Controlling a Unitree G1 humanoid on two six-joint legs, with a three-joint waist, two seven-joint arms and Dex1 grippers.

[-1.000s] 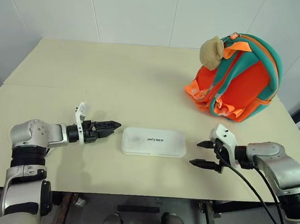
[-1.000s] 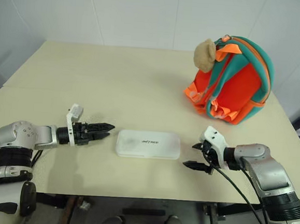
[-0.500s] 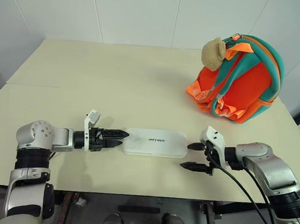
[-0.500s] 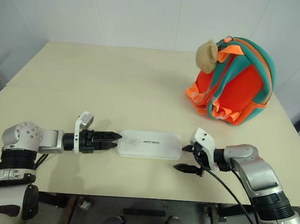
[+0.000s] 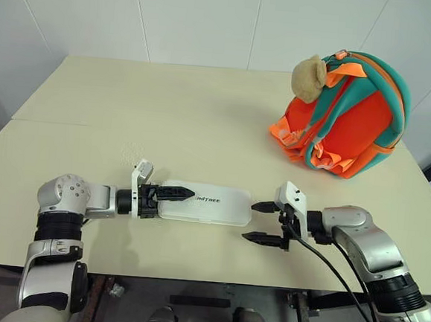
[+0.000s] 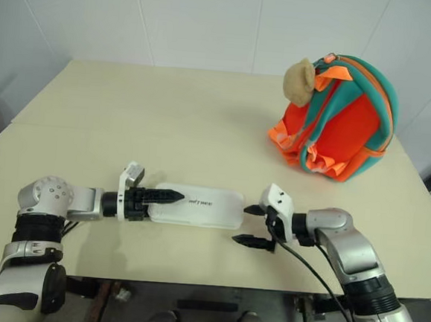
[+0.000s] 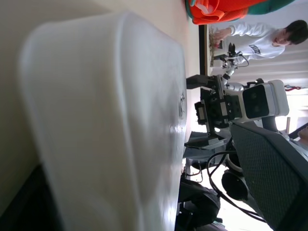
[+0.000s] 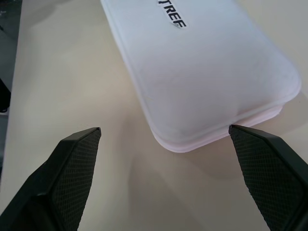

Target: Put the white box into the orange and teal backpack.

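Observation:
The white box (image 5: 212,205) lies flat near the table's front edge, lettering up. My left gripper (image 5: 187,194) is open at the box's left end, with its upper finger lying over that end; the lower finger is hidden. In the left wrist view the box (image 7: 110,120) looms right in front. My right gripper (image 5: 254,222) stands open at the box's right end, far fingertip right beside it. The right wrist view has the box's (image 8: 202,72) rounded end ahead and toward the right finger, whose tip meets the box's edge in the picture, and apart from the left one. The orange and teal backpack (image 5: 349,119) stands upright at the back right, well behind both grippers.
The cream table (image 5: 167,112) has open surface between the box and the backpack. A tan bear charm (image 5: 310,73) hangs at the backpack's top. A person (image 7: 262,41) in a white top shows beyond the table in the left wrist view.
Both grippers have come inward to the box's two ends. The left finger now overlaps the box's left end. The box has slid a little to the left.

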